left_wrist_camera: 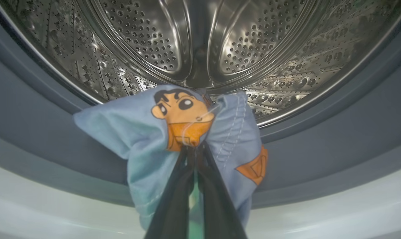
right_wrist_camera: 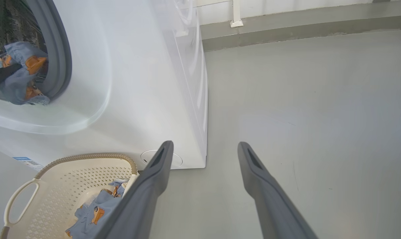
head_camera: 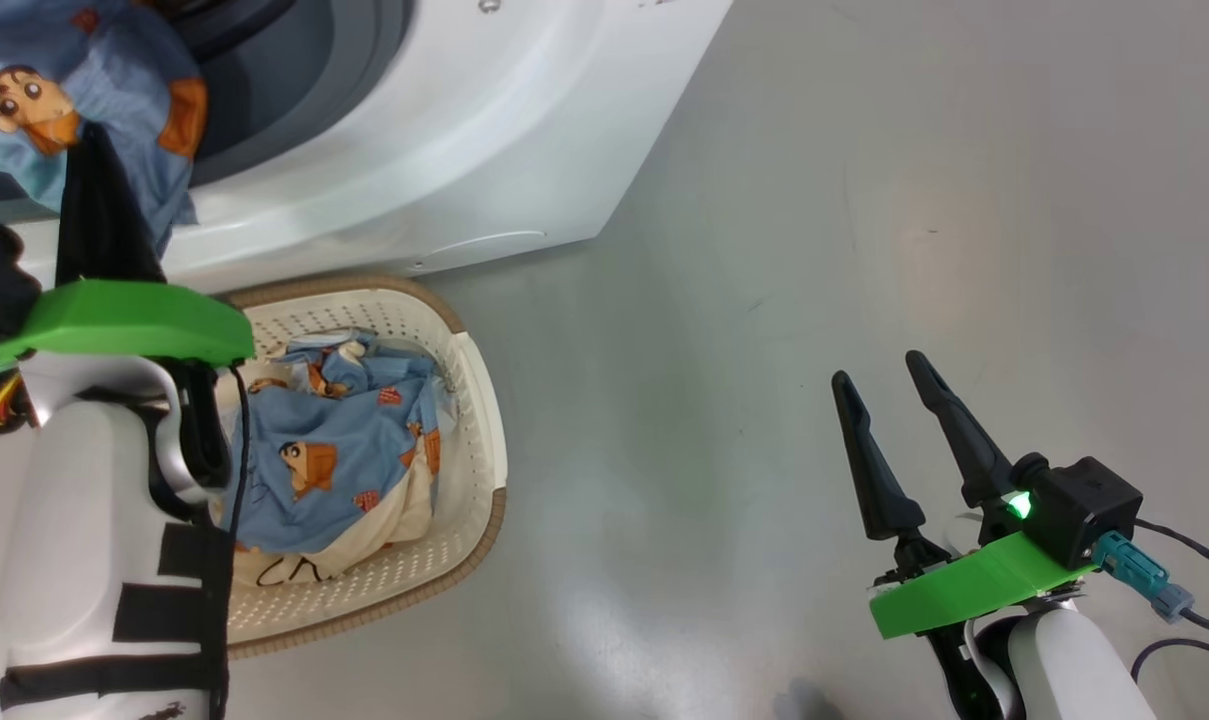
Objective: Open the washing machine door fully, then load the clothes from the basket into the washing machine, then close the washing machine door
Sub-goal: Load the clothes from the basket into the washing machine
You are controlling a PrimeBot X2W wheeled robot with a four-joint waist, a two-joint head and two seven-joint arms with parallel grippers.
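Observation:
My left gripper (left_wrist_camera: 195,149) is shut on a light blue cloth (left_wrist_camera: 147,132) printed with an orange cartoon figure, one of the clothes. It holds the cloth at the mouth of the washing machine (head_camera: 444,150), just over the grey gasket (left_wrist_camera: 37,126) and before the steel drum (left_wrist_camera: 154,39). The head view shows this cloth (head_camera: 114,70) draped around the left gripper (head_camera: 92,135). More of the clothes (head_camera: 334,450), blue and cream, lie in the basket (head_camera: 474,420) on the floor below. My right gripper (head_camera: 878,369) stands open and empty over bare floor. The washing machine door is out of view.
Grey floor (head_camera: 814,200) stretches to the right of the machine and the basket. A wall base with a white pipe foot (right_wrist_camera: 236,23) runs behind. A small blue label (right_wrist_camera: 24,161) sits low on the machine's front, above the basket rim (right_wrist_camera: 87,156).

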